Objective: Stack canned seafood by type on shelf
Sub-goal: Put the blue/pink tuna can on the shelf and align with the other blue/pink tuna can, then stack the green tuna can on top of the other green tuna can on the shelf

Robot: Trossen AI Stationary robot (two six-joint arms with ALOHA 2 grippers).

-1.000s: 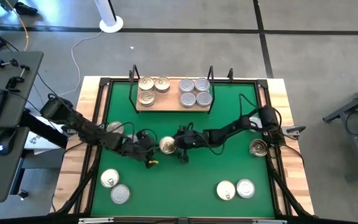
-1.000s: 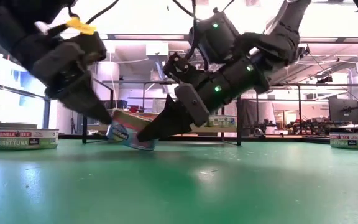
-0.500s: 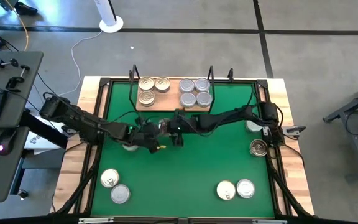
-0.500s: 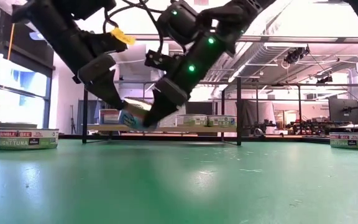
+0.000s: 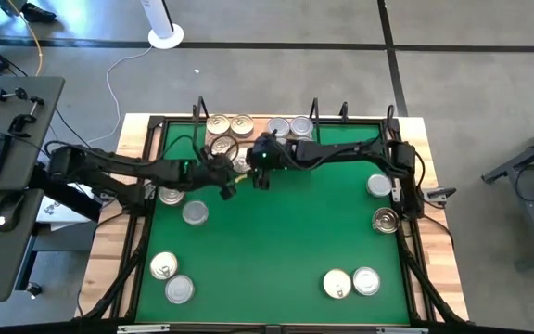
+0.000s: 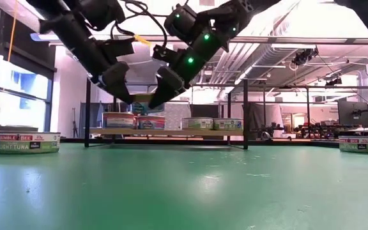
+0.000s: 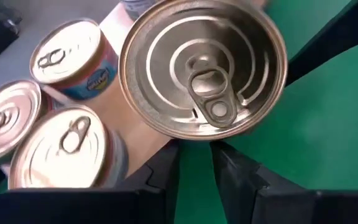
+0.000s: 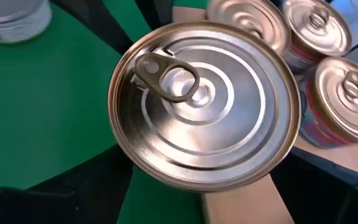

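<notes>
A gold-lidded can [image 5: 241, 164] hangs between my two grippers at the near edge of the shelf [image 5: 254, 139]. In the low view the can [image 6: 144, 105] is level and above the row of cans on the shelf [image 6: 171, 131]. My left gripper [image 5: 224, 173] is on the can's left with its fingers close together. My right gripper [image 5: 260, 160] is on its right with its fingers spread. Three gold cans [image 7: 67, 59] stand on the shelf's left part and silver ones [image 5: 290, 126] on its right part. My left gripper presses its shut fingers [image 7: 166, 171] against the can's side wall below the lid's rim [image 7: 191, 138], slanting down from the table's left. The can is lifted clear and level. My right gripper presses its spread fingers against the can's side wall [image 8: 126, 165], slanting down from the table's right; the exact spots are hidden under the lid.
Loose cans lie on the green mat: two at the left [image 5: 170, 195], two near left [image 5: 162, 267], two near right [image 5: 336, 283], two at the right edge [image 5: 378, 186]. Black uprights [image 6: 245, 115] stand at the shelf's ends. The mat's middle holds nothing.
Both grippers have carried the can together from the mat's middle toward the far edge and upward, to the shelf's front. The can was tilted a second ago and is level now, higher than the cans on the board.
</notes>
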